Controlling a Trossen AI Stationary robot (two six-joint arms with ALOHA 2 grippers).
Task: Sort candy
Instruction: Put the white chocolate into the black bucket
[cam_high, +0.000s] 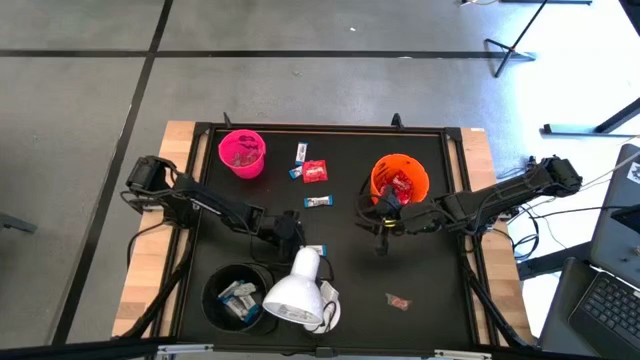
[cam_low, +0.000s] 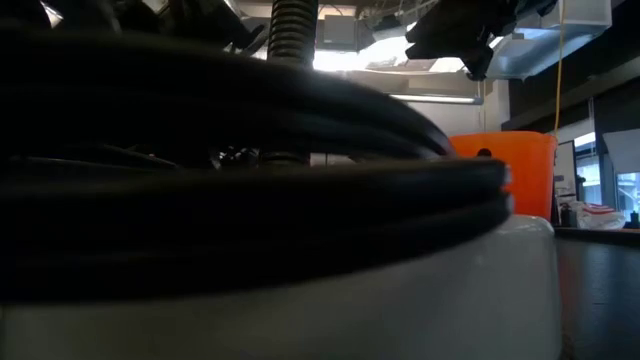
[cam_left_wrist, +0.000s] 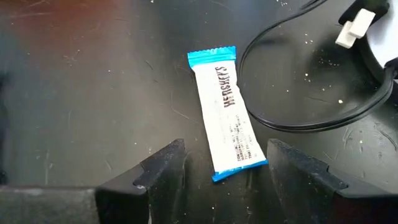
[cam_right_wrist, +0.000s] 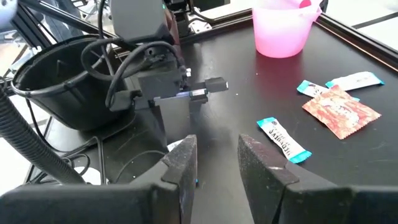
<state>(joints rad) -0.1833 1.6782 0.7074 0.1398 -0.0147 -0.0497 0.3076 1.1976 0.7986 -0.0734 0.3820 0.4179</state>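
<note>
A white-and-blue wrapped bar (cam_left_wrist: 227, 115) lies flat on the black mat beside the white lamp head (cam_high: 295, 290). My left gripper (cam_left_wrist: 227, 168) (cam_high: 292, 228) is open and low over it, one finger on either side of the bar's near end, with a gap on both sides. My right gripper (cam_right_wrist: 217, 163) (cam_high: 384, 225) is open and empty, hovering in front of the orange cup (cam_high: 400, 180). More candy lies loose: a red packet (cam_high: 315, 172), bars (cam_high: 301, 152) (cam_high: 318, 201), and a small red piece (cam_high: 398, 300).
The pink cup (cam_high: 242, 152) stands at the far left and the black cup (cam_high: 238, 295) at the near left, with bars inside. The lamp's black cable (cam_left_wrist: 298, 118) curls on the mat beside the bar. In the low view, cable and lamp block nearly everything except the orange cup (cam_low: 505, 175).
</note>
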